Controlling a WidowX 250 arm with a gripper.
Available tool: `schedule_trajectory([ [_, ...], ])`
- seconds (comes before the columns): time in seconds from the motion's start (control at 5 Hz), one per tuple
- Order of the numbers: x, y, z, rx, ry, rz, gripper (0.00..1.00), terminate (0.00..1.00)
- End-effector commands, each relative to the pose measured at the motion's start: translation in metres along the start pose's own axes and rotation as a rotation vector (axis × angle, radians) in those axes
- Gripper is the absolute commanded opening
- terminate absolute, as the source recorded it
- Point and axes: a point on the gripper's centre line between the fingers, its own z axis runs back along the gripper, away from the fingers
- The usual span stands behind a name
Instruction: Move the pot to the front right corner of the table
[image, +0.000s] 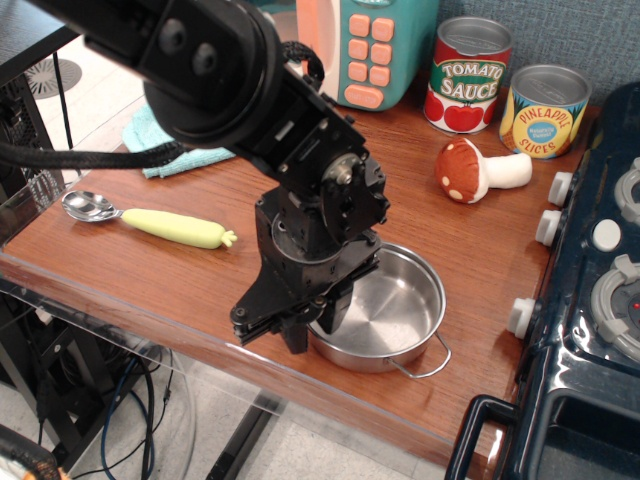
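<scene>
The pot (395, 305) is a shallow shiny steel pan with a thin wire handle at its front right. It sits on the reddish-brown table (170, 275) near the front edge, right of the middle. My black gripper (305, 325) reaches down over the pot's left rim, with one finger inside the pot and one outside. It looks partly open over that rim. The arm hides the pot's left handle.
A dark blue toy stove (590, 300) fills the right side, close to the pot. A yellow-handled spoon (150, 220) lies at the left, with a teal cloth (165, 155) behind it. A toy mushroom (475, 170), a tomato can (470, 75), a pineapple can (545, 110) and a teal toy (375, 45) stand at the back.
</scene>
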Motion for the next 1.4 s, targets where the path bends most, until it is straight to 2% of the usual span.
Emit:
schedule_trajectory([
  [0.0, 0.024, 0.003, 0.016, -0.039, -0.005, 0.034, 1.0, 0.0],
  [0.2, 0.034, 0.005, 0.029, -0.069, 0.008, 0.056, 1.0, 0.0],
  [0.4, 0.046, 0.005, 0.054, -0.116, 0.025, 0.083, 1.0, 0.0],
  [1.0, 0.046, 0.005, 0.054, -0.116, 0.025, 0.083, 1.0, 0.0],
  [1.2, 0.046, 0.005, 0.054, -0.116, 0.025, 0.083, 1.0, 1.0],
])
